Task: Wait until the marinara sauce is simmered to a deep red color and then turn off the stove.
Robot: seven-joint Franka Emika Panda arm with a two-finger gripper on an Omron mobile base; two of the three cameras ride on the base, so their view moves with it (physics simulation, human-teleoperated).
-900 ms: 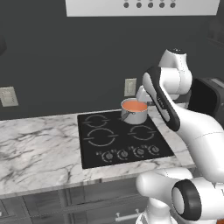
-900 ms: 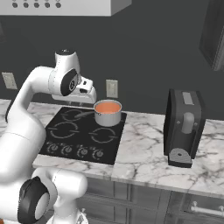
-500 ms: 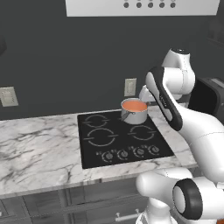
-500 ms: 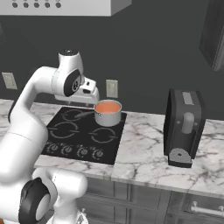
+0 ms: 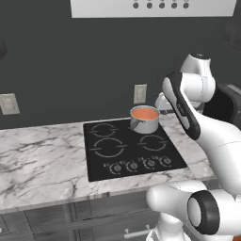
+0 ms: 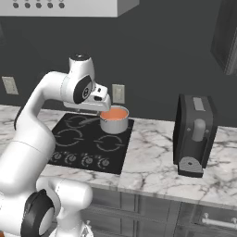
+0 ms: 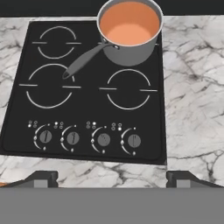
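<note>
The marinara sauce (image 7: 130,22) is a smooth orange disc in a small steel saucepan (image 7: 131,52) on the back right burner of the black stove (image 7: 92,109). The pan's handle (image 7: 85,59) points to the front left. Four round knobs (image 7: 103,139) line the stove's front edge. My gripper (image 7: 113,179) hangs above the stove's front, looking down on it, open with its fingertips (image 7: 41,177) far apart and nothing between them. In the right base view the hand (image 6: 98,96) is up beside the saucepan (image 6: 114,121). In the left base view the sauce (image 5: 144,113) is orange too.
A black coffee machine (image 6: 194,134) stands on the marble counter (image 6: 152,162) right of the stove. Wall outlets (image 5: 140,93) sit behind the pan and at the far left (image 5: 8,103). A white hood (image 5: 150,7) hangs overhead. Marble counter (image 5: 42,155) stretches left of the stove.
My forearm has shifted slightly in the base views. The saucepan has not moved and the sauce is the same orange.
</note>
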